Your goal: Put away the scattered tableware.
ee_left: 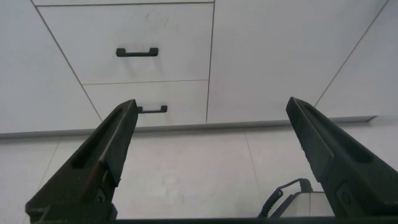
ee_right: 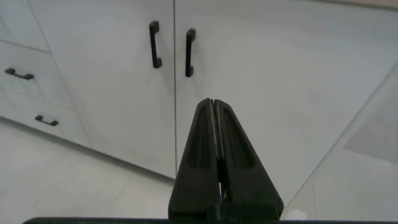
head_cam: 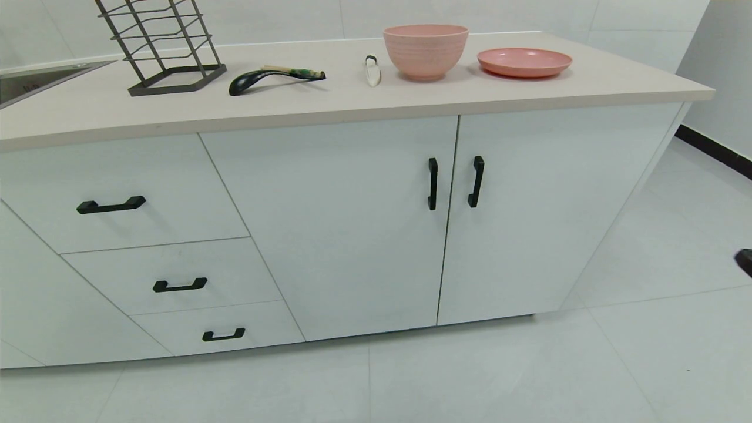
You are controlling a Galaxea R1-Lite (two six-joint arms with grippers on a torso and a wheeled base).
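On the beige countertop (head_cam: 329, 100) stand a pink bowl (head_cam: 426, 50) and, to its right, a pink plate (head_cam: 524, 61). A small white spoon (head_cam: 372, 71) lies just left of the bowl. Farther left lies a dark ladle (head_cam: 258, 79) with a pair of chopsticks (head_cam: 294, 71) across its handle. My left gripper (ee_left: 211, 109) is open, low down, facing the lower drawers (ee_left: 149, 59). My right gripper (ee_right: 214, 106) is shut with nothing in it, pointing at the cabinet doors (ee_right: 249, 68).
A black wire rack (head_cam: 167, 44) stands at the counter's back left beside a steel sink (head_cam: 35, 79). Below are three drawers with black handles (head_cam: 110, 205) and two doors with vertical handles (head_cam: 432, 183). Grey tiled floor (head_cam: 646, 352) lies in front.
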